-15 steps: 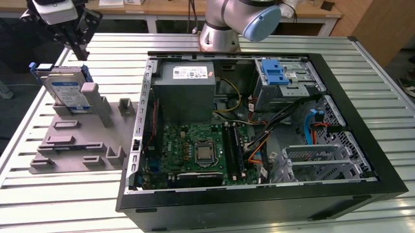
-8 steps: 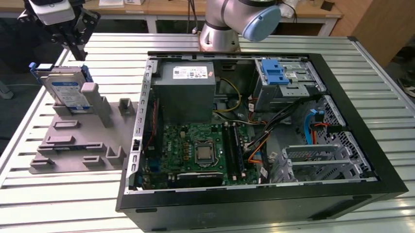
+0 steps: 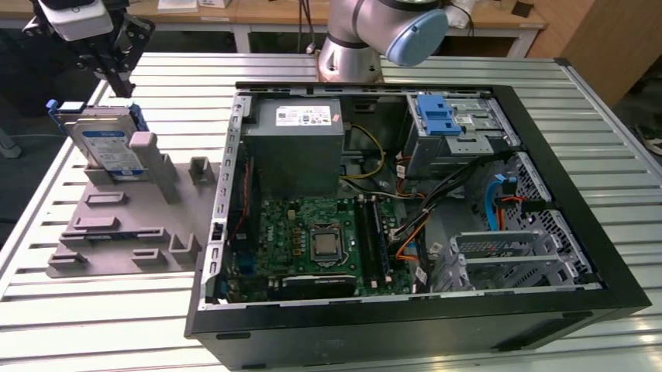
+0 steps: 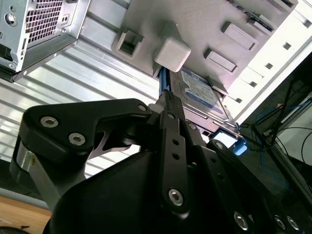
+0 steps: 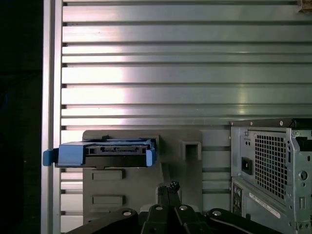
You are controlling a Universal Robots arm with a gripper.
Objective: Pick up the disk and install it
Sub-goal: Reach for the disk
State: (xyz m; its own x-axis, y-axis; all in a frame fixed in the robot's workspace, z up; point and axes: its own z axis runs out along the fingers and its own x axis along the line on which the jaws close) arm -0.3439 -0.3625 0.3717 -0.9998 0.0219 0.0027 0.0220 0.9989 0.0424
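My gripper (image 3: 116,76) hangs just above the disk (image 3: 108,146), fingers pressed together with nothing between them; the disk stands on edge in a grey holder plate (image 3: 114,225), its blue carrier frame uppermost; to take it well, I judge the fingers should spread, centre across the thin top edge and come straight down, keeping off the grey post (image 3: 145,151) just beside the disk's face; the slatted counter (image 3: 114,310) carries the plate; farther off, the open computer case (image 3: 414,333), with its power supply (image 3: 300,143) and blue-latched drive cage (image 3: 447,116), sits well apart and out of the way.
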